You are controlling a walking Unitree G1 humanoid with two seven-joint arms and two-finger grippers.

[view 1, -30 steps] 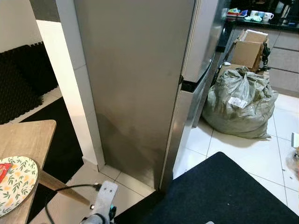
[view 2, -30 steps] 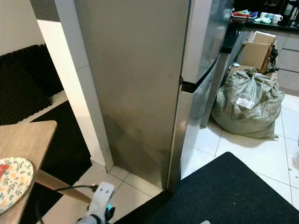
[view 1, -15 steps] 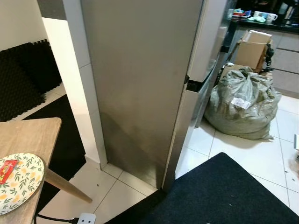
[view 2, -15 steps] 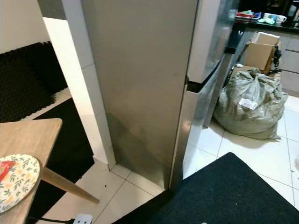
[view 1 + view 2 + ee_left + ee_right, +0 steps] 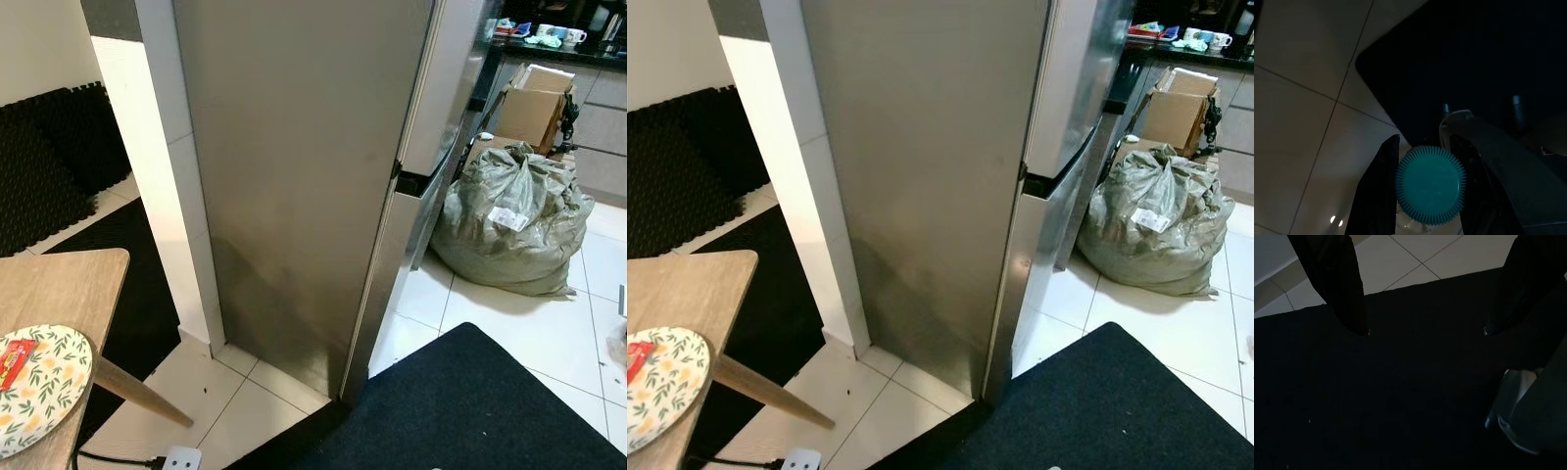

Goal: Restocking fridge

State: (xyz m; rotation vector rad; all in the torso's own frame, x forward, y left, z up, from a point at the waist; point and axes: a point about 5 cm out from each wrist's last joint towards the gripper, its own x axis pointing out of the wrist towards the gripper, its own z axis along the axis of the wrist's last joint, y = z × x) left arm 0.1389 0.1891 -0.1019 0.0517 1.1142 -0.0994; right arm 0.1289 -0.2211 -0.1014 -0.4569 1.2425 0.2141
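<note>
The steel fridge point(image 5: 294, 166) stands straight ahead with its side panel facing me and its doors point(image 5: 436, 88) closed on the right edge. In the left wrist view my left gripper point(image 5: 1424, 142) hangs low over the tiles and the dark mat, shut on a bottle with a ribbed teal cap point(image 5: 1430, 184); its black fingers point(image 5: 1378, 191) press both sides of the cap. In the right wrist view my right gripper point(image 5: 1425, 330) hangs over the dark mat, open, its fingers point(image 5: 1334, 284) wide apart with nothing between them.
A wooden table point(image 5: 59, 294) with a floral plate point(image 5: 39, 382) and a red packet point(image 5: 12, 360) is at lower left. A white pillar point(image 5: 171, 166) flanks the fridge. A grey sack point(image 5: 509, 220) and cardboard box point(image 5: 534, 103) sit right. A dark mat point(image 5: 460, 411) lies below, the end of my left arm, with its cable, above the tiles.
The silver left arm seen at the bottom edge one second ago has dropped lower, with only its tip still in the eye views. The camera has shifted slightly, so the fridge and table sit a little differently.
</note>
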